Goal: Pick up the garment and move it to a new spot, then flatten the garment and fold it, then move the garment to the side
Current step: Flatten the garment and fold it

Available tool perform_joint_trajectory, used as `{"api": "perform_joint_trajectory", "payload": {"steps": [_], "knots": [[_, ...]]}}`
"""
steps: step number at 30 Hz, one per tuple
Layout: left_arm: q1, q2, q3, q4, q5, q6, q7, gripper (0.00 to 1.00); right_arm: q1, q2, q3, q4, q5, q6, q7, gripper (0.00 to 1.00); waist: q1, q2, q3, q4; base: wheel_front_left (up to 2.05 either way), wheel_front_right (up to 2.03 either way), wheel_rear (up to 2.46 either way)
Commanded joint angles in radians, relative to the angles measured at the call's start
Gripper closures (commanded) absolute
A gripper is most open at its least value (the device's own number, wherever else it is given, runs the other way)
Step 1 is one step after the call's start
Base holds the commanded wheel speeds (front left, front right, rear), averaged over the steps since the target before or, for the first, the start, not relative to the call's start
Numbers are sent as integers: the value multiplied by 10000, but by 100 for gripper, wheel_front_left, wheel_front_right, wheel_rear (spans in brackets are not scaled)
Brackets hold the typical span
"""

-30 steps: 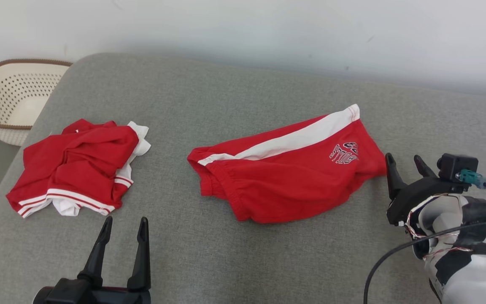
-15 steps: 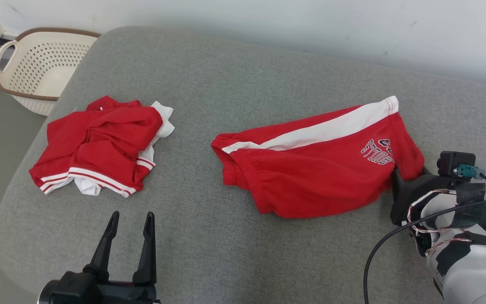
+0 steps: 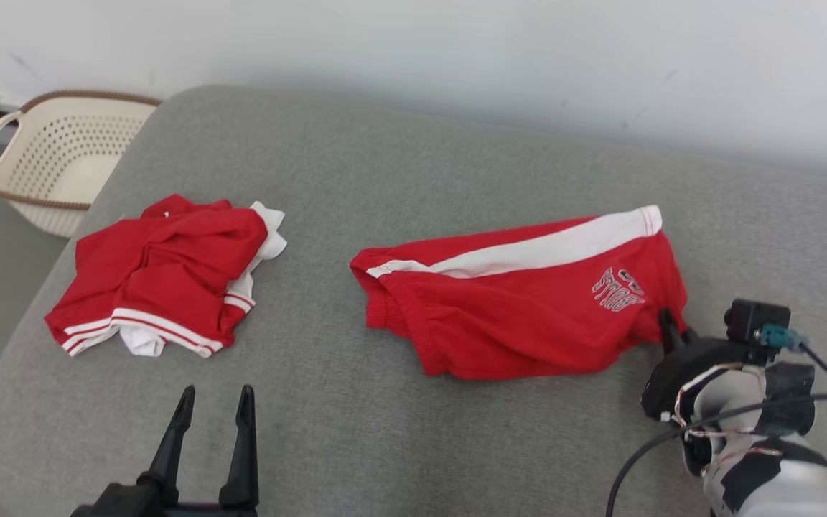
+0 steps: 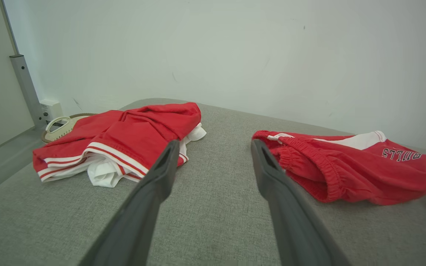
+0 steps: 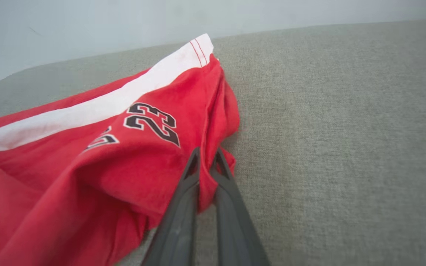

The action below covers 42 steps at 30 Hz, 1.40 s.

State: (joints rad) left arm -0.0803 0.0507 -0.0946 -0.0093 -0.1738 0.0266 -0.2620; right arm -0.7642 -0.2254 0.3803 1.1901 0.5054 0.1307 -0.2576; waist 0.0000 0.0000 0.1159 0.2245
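Note:
The garment (image 3: 521, 309), red shorts with a white side stripe and printed lettering, lies rumpled on the grey cushion (image 3: 413, 187) right of centre. My right gripper (image 3: 668, 327) is shut on the shorts' lower right hem. In the right wrist view the two fingers (image 5: 183, 207) pinch a fold of the red cloth (image 5: 87, 166) just below the "23" print. My left gripper (image 3: 214, 402) stands open at the near left, above bare cushion. In the left wrist view that gripper (image 4: 213, 155) spreads wide, the shorts (image 4: 346, 170) lying to its right.
A second red and white garment (image 3: 162, 276) lies bunched at the cushion's left; it is also seen as a pile (image 4: 120, 144) in the left wrist view. A cream perforated basket (image 3: 62, 169) stands on the floor beyond the cushion's left edge. A pale wall runs behind.
My right gripper reached in to the shorts' right hem and closed on the cloth. The head camera shifted, so the whole picture moved. The left gripper stayed open.

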Motion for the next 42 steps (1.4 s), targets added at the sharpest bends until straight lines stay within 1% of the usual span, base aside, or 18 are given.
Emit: {"api": "perform_joint_trajectory", "payload": {"steps": [1, 8, 12, 18, 21, 24, 25, 26, 27, 30, 34, 38, 42], "knots": [[238, 0, 71, -9, 160, -62, -28, 0, 432, 12, 126, -298, 256, 0, -59, 100, 0, 0, -409, -419, 0, 0, 0], [648, -2, 198, -31, 169, -29, -29, 0, 1708, -336, 742, -2114, 1175, 1, -78, 100, 0, 0, -821, -1076, 0, 0, 0], [883, 1, 121, -59, 168, -2, -29, 0, 2494, -667, 839, -3111, 1694, 0, -83, 100, 0, 0, -972, -1316, 0, 0, 0], [997, -2, 83, -53, 107, 10, -29, 0, 3841, -914, 617, -4328, 2281, 0, 69, 100, 0, 0, -1076, -1522, 0, 0, 0], [1089, -2, 114, -67, 98, 32, -29, 0, 4329, -932, 387, -4766, 2281, 1, 141, 100, 0, 0, -1109, -1636, 0, 0, 0], [1080, -2, 136, -65, 92, 27, -29, 0, 4552, -901, 262, -4925, 2202, 1, 281, 100, 0, 0, -1128, -1718, 0, 0, 0], [1093, -1, 118, -28, 91, 1, -29, 0, 4650, -973, 198, -5040, 1822, 1, 364, 13, 0, 0, -1154, -1767, 0, 0, 0], [1093, -1, 118, -28, 91, 1, -29, 0, 4650, -973, 198, -5040, 1822, 1, 364, 13, 0, 0, -1154, -1767, 0, 0, 0], [1109, -1, 122, -12, 87, 3, -29, 0, 4678, -944, 122, -5102, 1661, 0, 309, 0, 0, 0, -1177, -1792, 0, 0, 0], [1200, -1, 161, -13, 53, 26, -29, 0, 4713, -825, -168, -5324, 1033, 1, 197, 0, 0, 0, -1233, -1875, 0, 0, 0], [1286, -1, 246, -61, 36, 53, -29, 0, 4884, -622, -642, -5930, -8, 0, 52, 0, 0, 0, -1277, -1996, 0, 0, 0], [1314, -1, 409, -153, 16, 92, -29, 0, 5173, -195, -1218, -6894, -1188, 1, -51, 0, 0, 0, -1337, -2165, 0, 0, 0], [1503, -2, 528, -291, -59, 240, -29, 0, 5644, 265, -1818, -7865, -2216, 0, -67, 0, 0, 0, -1391, -2360, 0, 0, 0]]}}
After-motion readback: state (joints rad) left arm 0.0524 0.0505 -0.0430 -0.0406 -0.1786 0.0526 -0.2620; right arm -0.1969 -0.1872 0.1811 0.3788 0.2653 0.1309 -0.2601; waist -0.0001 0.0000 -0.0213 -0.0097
